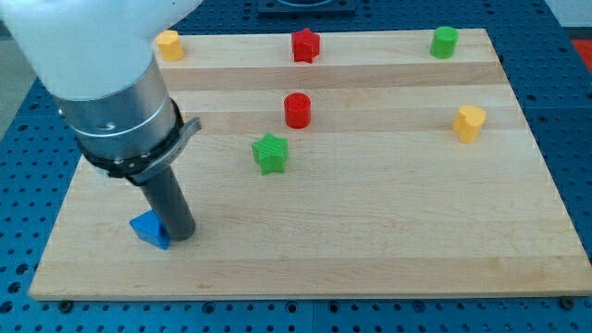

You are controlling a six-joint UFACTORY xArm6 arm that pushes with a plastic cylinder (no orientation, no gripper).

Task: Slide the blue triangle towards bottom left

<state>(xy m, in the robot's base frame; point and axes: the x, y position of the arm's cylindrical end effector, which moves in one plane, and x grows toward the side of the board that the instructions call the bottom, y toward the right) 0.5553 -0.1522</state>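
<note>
The blue triangle (148, 228) lies flat near the board's (370, 250) bottom-left, my tip (182, 238) touching its right; no gripper fitted.

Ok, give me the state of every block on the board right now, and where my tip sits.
my tip: down at the board, touching the blue triangle's right side
blue triangle: flat, near the board's bottom left
green star: flat, mid-board, untouched
red cylinder: upright, above the green star
red star: flat, top edge
green cylinder: upright, top right
yellow block, left: top left
yellow block, right: right side
</note>
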